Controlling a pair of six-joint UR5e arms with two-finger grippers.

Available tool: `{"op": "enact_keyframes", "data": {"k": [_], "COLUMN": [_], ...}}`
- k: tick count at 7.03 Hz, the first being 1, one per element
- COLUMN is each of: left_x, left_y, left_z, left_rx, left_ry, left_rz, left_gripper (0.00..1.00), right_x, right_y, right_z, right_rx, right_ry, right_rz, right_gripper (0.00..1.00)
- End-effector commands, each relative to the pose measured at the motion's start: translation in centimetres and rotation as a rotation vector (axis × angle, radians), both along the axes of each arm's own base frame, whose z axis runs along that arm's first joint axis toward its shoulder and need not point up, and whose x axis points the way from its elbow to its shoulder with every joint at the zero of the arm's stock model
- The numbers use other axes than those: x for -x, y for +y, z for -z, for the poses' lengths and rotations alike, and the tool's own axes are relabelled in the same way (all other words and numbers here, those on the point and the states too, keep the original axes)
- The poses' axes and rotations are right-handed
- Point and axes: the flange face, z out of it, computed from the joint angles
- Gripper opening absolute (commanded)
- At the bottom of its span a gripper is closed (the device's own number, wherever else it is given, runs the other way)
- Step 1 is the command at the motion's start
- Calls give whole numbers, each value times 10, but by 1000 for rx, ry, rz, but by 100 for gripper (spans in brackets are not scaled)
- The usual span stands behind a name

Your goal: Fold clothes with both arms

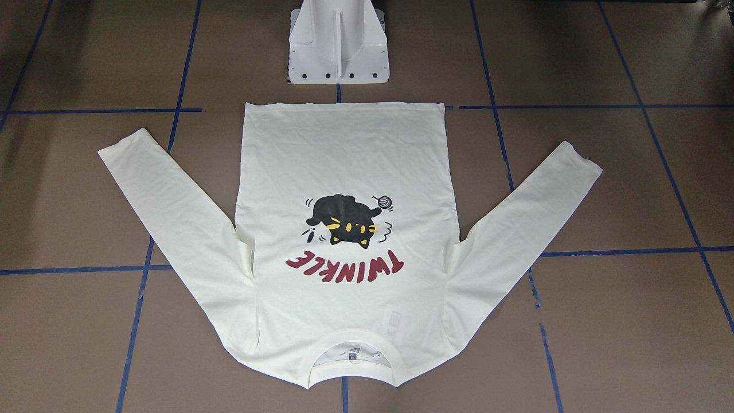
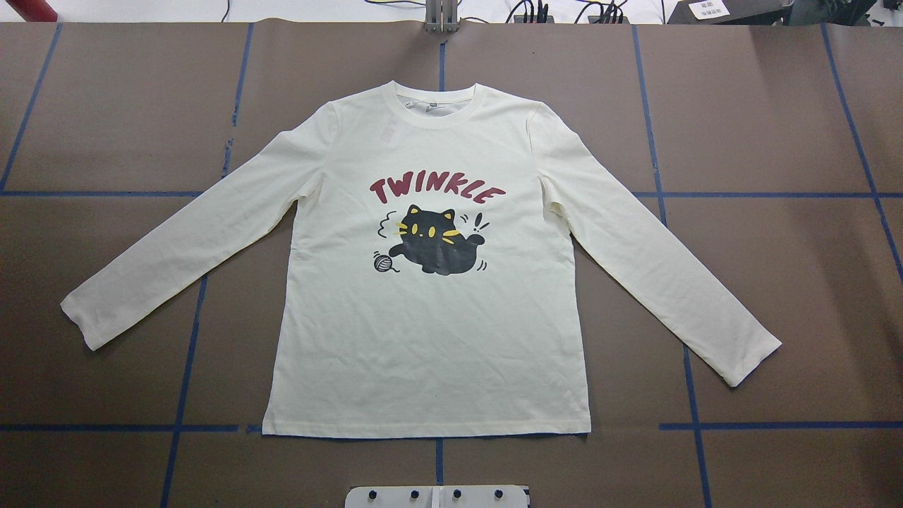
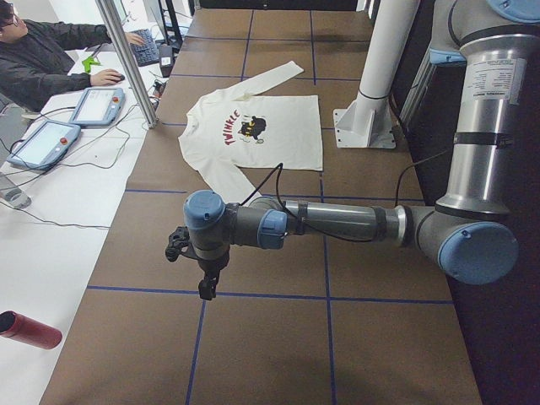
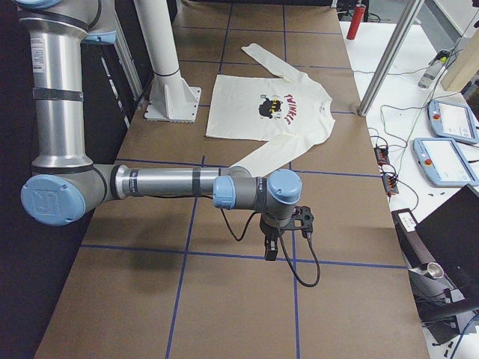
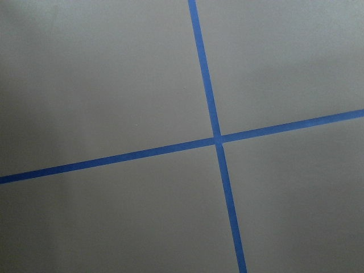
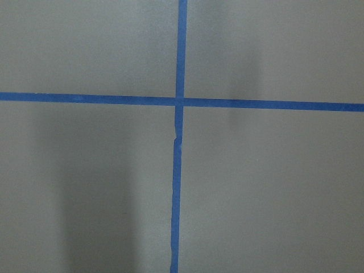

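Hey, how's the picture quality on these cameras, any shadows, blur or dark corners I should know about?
Overhead exterior: even light, T-shirt print crisp. Exterior front-facing: top corners fall dark. Exterior right: right arm throws a soft shadow on the table. Right wrist-mounted: broad soft shadow bands across the surface. Left wrist-mounted: blue tape slightly soft, left edge dimmer.

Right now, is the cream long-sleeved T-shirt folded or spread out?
Spread flat, unfolded: the cream-white long-sleeved cat-print T-shirt lies print up on the brown taped table, both sleeves stretched out sideways, no layer doubled over.
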Motion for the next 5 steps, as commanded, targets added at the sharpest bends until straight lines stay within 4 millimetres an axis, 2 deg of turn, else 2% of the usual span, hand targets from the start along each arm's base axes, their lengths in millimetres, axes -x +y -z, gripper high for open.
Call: {"op": "enact_keyframes", "data": {"k": [1, 4, 5], "left_x": [0, -3, -6], "left_y": [-1, -6, -12], "left_z": [7, 6, 6], "left_rx": [-17, -87, -98], "left_ry": [2, -9, -69], "left_rz": [0, -5, -7], "left_gripper": [100, 100, 100], "right_x": [1, 5, 8], "right_y": [-1, -13, -20], "right_z": [3, 19, 32], "right_rx": [-7, -166, -276], "right_ry": [-2, -11, -16], "right_rz": [3, 7, 13], "right_gripper": [100, 100, 100]}}
